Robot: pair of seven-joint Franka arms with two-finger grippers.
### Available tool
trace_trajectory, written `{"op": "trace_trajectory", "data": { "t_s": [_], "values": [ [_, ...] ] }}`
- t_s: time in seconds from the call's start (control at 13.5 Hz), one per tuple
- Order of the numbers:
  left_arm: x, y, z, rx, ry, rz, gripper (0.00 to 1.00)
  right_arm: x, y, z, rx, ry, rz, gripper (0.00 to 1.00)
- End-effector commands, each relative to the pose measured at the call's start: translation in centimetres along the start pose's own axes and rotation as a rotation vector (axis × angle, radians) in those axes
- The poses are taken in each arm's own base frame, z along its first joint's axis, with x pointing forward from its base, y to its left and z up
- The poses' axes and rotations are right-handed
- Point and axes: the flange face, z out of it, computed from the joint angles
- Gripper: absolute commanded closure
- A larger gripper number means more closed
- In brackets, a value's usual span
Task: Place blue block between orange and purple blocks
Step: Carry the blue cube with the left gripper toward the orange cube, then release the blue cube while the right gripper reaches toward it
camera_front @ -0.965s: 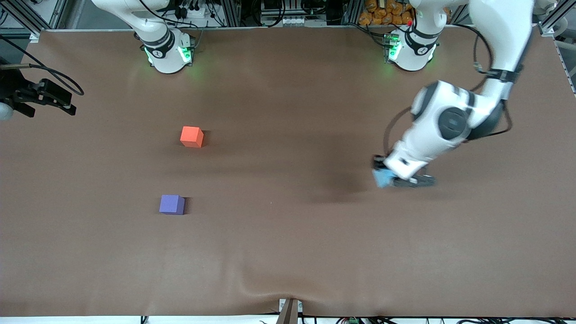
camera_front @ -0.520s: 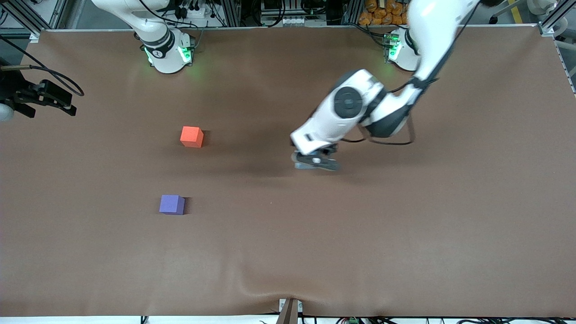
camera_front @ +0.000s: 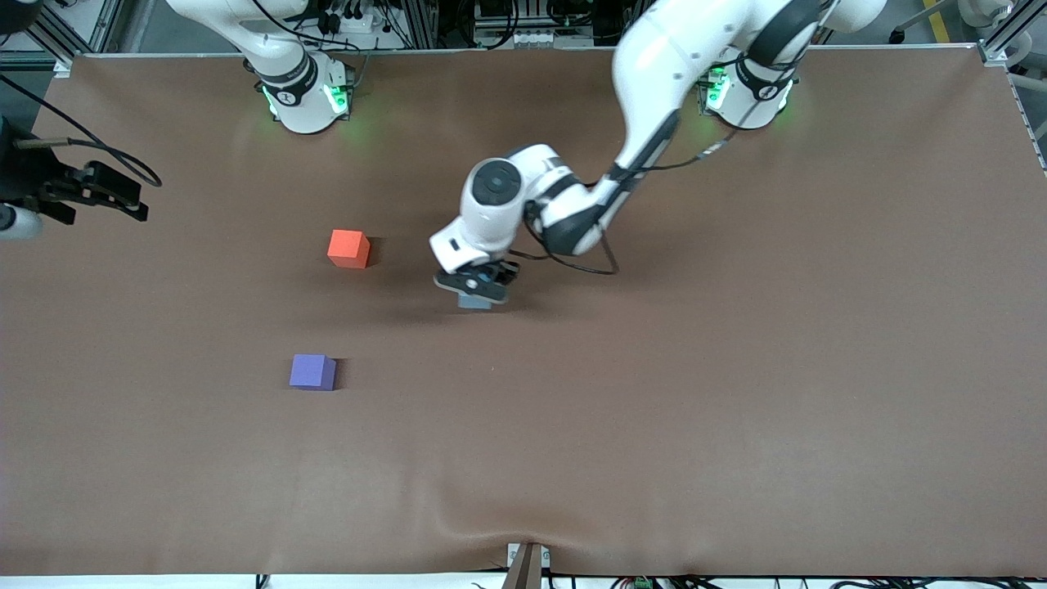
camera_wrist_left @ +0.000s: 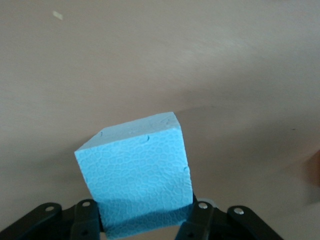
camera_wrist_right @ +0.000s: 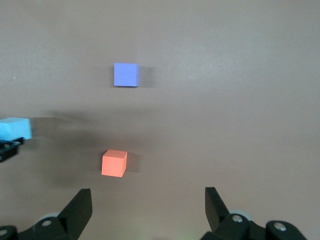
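My left gripper [camera_front: 474, 293] is shut on the blue block [camera_front: 474, 302] and holds it just over the table, toward the left arm's end from the orange block [camera_front: 348, 248]. In the left wrist view the blue block [camera_wrist_left: 137, 175] sits between the fingers of the left gripper [camera_wrist_left: 145, 222]. The purple block [camera_front: 312, 371] lies nearer the front camera than the orange one. My right gripper [camera_wrist_right: 148, 200] is open and empty, held high over the table, toward the right arm's end from the orange block [camera_wrist_right: 114, 163] and purple block [camera_wrist_right: 125, 74]. The blue block [camera_wrist_right: 15, 128] also shows there.
The brown table cloth [camera_front: 736, 409] has a wrinkle at its front edge [camera_front: 523, 532]. Both arm bases [camera_front: 307, 94] stand along the edge farthest from the front camera. A bare gap lies between the orange and purple blocks.
My left arm has swept the blue block from the left arm's end of the table to its middle, close to the orange block. The orange and purple blocks have not moved.
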Motion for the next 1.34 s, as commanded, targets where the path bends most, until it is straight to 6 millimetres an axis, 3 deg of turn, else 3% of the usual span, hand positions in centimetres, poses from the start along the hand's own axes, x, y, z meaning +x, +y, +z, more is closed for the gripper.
{"op": "trace_trajectory", "data": {
  "t_s": [0.0, 0.07, 0.22, 0.3, 0.45, 0.67, 0.74, 0.89, 0.97, 1.11, 1.26],
  "values": [
    [1.1, 0.2, 0.0, -0.01, 0.035, -0.068, 0.0, 0.4, -1.2, 0.4, -0.02, -0.013, -0.029, 0.0],
    [1.1, 0.4, -0.6, -0.008, 0.035, -0.085, 0.0, 0.6, -1.2, 0.7, -0.02, -0.021, -0.029, 0.0],
    [1.4, 0.0, -4.2, 0.061, -0.005, -0.089, 0.0, 0.7, -1.0, 0.7, -0.014, -0.019, -0.02, 0.0],
    [1.7, -0.7, -7.9, 0.114, -0.03, -0.094, 0.0, 0.7, -1.3, 0.8, -0.009, -0.021, -0.017, 0.0],
    [3.4, -3.5, -18.1, 0.175, 0.001, -0.138, 0.0, 1.1, -2.3, 1.2, 0.008, -0.024, -0.029, 0.0],
    [5.6, -13.7, -27.0, 0.317, -0.094, -0.282, 0.0, 2.8, -7.1, 2.6, 0.047, -0.039, 0.019, 0.0],
    [6.1, -17.1, -29.7, 0.346, -0.114, -0.312, 0.0, 3.7, -9.4, 3.8, 0.051, -0.046, 0.023, 0.0],
    [6.8, -23.2, -35.3, 0.398, -0.123, -0.262, 0.0, 4.7, -16.3, 5.9, 0.05, -0.004, -0.003, 0.0],
    [6.9, -26.1, -37.5, 0.403, -0.143, -0.202, 0.0, 5.2, -19.5, 8.1, 0.047, -0.01, 0.029, 0.0],
    [6.9, -32.2, -41.9, 0.376, -0.141, -0.246, 0.0, 6.7, -26.2, 14.7, 0.028, -0.019, 0.021, 0.0],
    [5.7, -35.9, -44.8, 0.362, -0.121, -0.295, 0.0, 7.0, -32.9, 20.5, 0.027, 0.023, -0.054, 0.0]
  ]
}}
